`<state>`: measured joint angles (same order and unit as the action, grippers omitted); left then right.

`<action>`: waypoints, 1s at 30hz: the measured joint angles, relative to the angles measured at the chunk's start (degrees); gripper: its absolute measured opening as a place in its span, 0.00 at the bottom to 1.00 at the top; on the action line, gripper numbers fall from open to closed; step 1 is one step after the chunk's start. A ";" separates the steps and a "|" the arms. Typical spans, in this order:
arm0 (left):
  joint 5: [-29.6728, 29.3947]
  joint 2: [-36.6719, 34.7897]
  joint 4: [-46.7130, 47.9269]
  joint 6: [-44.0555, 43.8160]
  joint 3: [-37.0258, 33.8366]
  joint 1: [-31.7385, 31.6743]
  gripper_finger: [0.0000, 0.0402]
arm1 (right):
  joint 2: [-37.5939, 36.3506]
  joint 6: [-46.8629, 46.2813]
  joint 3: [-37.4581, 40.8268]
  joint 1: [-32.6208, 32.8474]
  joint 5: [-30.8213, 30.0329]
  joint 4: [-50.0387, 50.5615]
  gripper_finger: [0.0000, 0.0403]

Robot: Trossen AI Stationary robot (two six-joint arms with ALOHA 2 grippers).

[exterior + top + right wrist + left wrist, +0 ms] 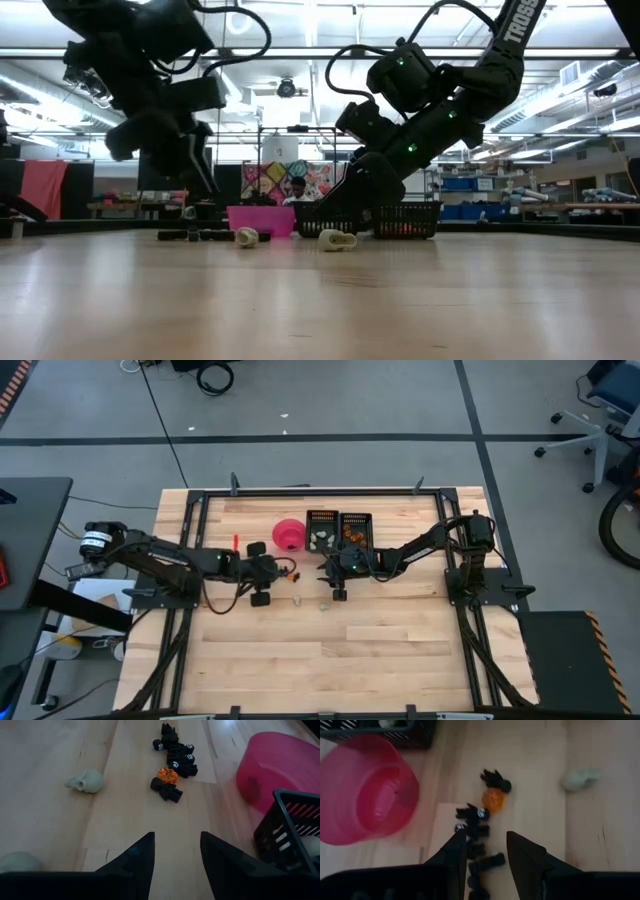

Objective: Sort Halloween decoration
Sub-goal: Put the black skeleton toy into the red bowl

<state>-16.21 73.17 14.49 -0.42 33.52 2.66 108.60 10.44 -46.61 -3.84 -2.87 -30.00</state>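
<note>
Trinkets [480, 827] lie beside the bowl [365, 790]; left gripper [487, 850] spread above them, right gripper [177, 851] spread, empty.

A pink round bowl [288, 535] stands upright on the wooden worktop [330, 660], at about twelve o'clock from the worktop's centre. Just at its three o'clock stand two black rectangular trays [338, 528], side by side, apparently touching. Beyond the worktop, an office chair [590, 420] stands at two o'clock.
</note>
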 joint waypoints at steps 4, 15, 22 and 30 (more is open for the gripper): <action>0.01 0.53 1.46 0.09 0.00 0.23 0.28 | 0.00 0.00 0.00 0.00 0.00 0.00 0.40; -0.02 3.16 -1.27 1.69 -3.86 0.06 0.28 | 0.00 -0.09 0.00 0.15 -0.02 -0.07 0.40; -0.21 6.04 -3.22 3.03 -3.98 0.06 0.28 | 0.00 -0.17 -0.02 0.19 -0.02 -0.79 0.40; -0.87 9.49 -5.26 4.36 -3.76 0.08 0.23 | 0.00 -0.17 -0.02 0.37 -0.02 -0.76 0.40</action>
<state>-17.08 82.65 9.23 3.95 29.76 2.74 108.60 10.26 -46.63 -3.46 -2.90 -30.76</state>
